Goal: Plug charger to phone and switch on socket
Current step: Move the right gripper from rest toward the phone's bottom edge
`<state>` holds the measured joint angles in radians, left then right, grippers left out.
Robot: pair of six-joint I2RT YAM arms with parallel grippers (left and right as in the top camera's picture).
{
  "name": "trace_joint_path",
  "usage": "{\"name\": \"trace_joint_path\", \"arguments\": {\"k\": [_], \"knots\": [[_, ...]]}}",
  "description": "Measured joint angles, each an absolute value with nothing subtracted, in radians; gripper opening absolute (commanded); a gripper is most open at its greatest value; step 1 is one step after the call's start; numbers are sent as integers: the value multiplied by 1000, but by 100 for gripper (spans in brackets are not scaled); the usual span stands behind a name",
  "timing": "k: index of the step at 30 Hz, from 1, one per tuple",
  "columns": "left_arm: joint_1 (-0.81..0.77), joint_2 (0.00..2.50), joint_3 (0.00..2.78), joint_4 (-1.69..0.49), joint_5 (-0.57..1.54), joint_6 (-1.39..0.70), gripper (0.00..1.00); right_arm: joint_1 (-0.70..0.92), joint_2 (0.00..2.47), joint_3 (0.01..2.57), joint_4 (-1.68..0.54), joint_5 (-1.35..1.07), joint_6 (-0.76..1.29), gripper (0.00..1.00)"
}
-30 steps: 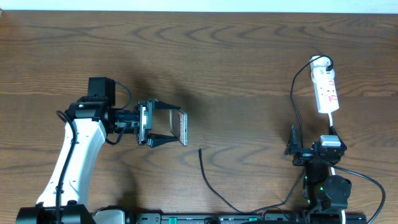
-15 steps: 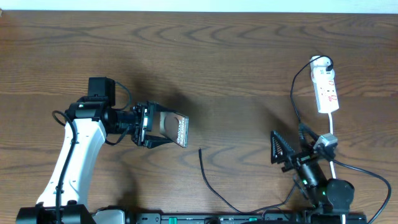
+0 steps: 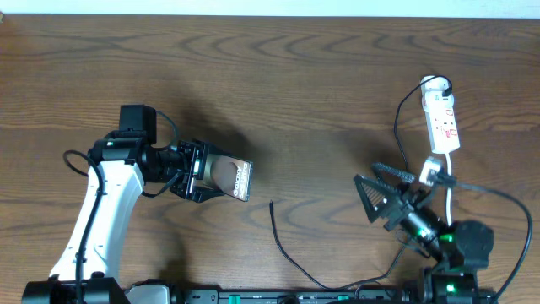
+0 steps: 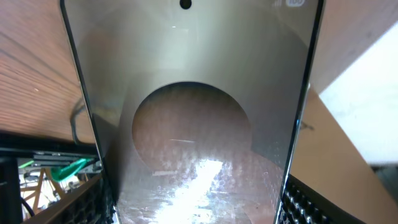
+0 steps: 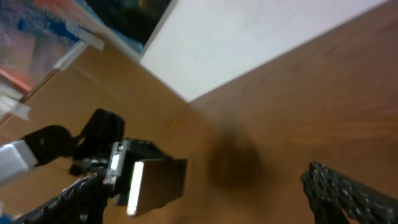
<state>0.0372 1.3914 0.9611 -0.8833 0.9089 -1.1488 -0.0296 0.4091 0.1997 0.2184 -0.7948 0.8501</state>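
My left gripper (image 3: 201, 171) is shut on the silvery-grey phone (image 3: 228, 177) and holds it tilted above the table at the left. The phone's screen (image 4: 193, 124) fills the left wrist view, between both fingers. It shows small in the right wrist view (image 5: 152, 182). The black charger cable (image 3: 287, 245) lies on the table, its plug tip (image 3: 271, 203) just right of the phone. My right gripper (image 3: 371, 196) is open and empty, lifted and pointing left, right of the cable. The white socket strip (image 3: 442, 122) lies at the far right.
A thin black wire (image 3: 402, 127) runs beside the socket strip, and the strip's white cord (image 3: 445, 181) trails toward the right arm base. The wooden table (image 3: 304, 84) ends at a white edge along the top.
My right arm rose from its folded pose and swung left toward the cable. My left gripper rolled the phone from edge-on so its face now turns more upward.
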Motion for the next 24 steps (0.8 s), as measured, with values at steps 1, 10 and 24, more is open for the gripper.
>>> {"name": "trace_joint_path", "arguments": {"k": [1,10,24], "knots": [[37,1391,961,-883,892,-1154,7,-30,445,217,222,-813,858,99],[34,1391,961,-883,741,-1204,7,-30,787,281,442,-959,967,99],[-52,1391,961,-858,636,-1291,7,104,1026,282,517,-941,1140,99]]}}
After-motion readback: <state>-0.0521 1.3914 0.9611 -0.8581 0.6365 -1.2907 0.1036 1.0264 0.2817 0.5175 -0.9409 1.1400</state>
